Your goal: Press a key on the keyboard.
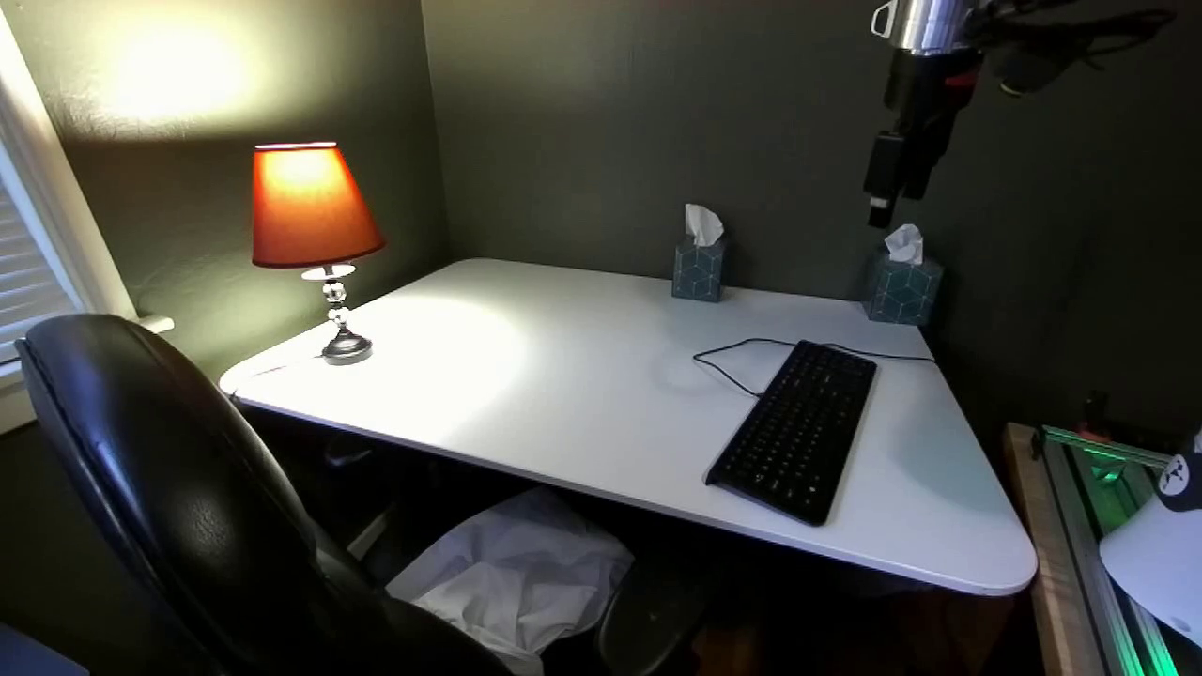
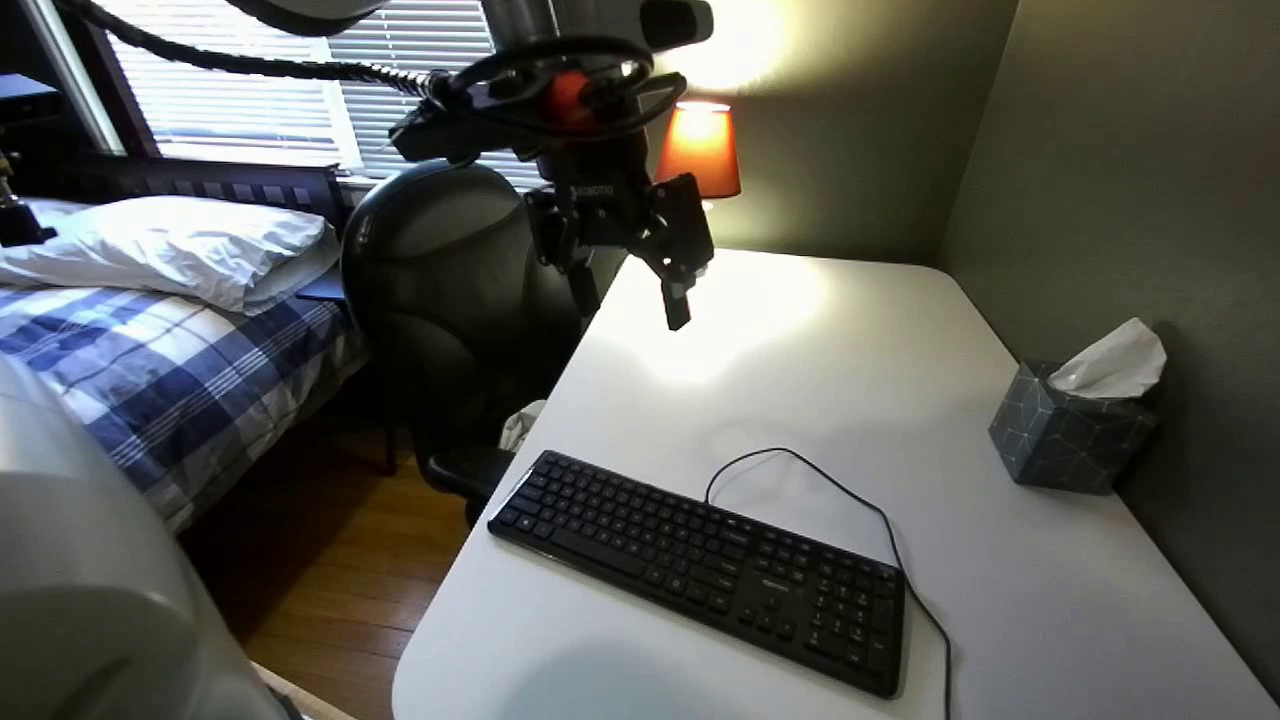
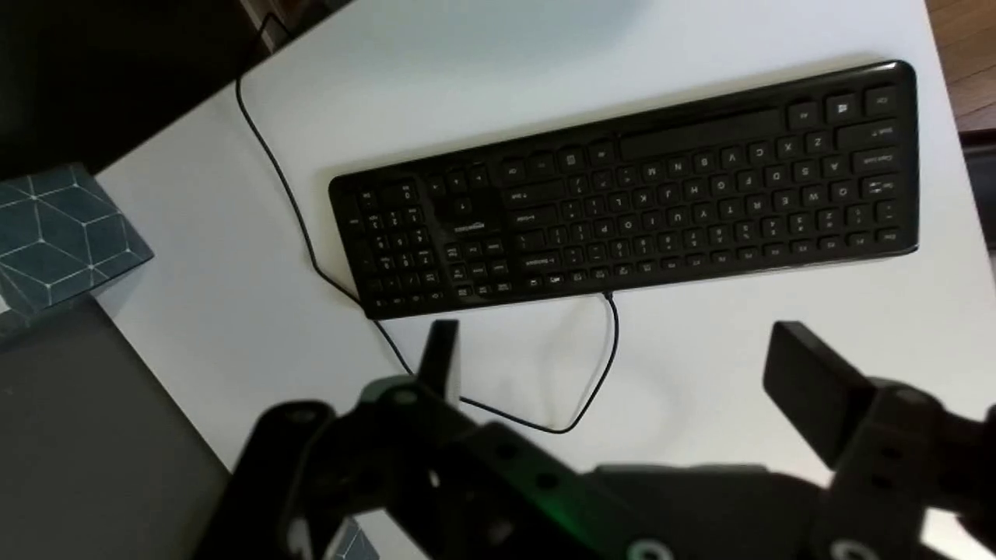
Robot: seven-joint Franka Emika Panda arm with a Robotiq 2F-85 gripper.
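Aloft, the black end effector (image 2: 632, 308) is hanging, jaws apart. A flat black keyboard (image 2: 700, 570) is lying near the white table (image 2: 860, 330) edge.

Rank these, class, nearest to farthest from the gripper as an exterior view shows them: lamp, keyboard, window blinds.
1. Keyboard: picture right, lower than the gripper.
2. Lamp: picture left, on the desk.
3. Window blinds: past the lamp, at the left edge.
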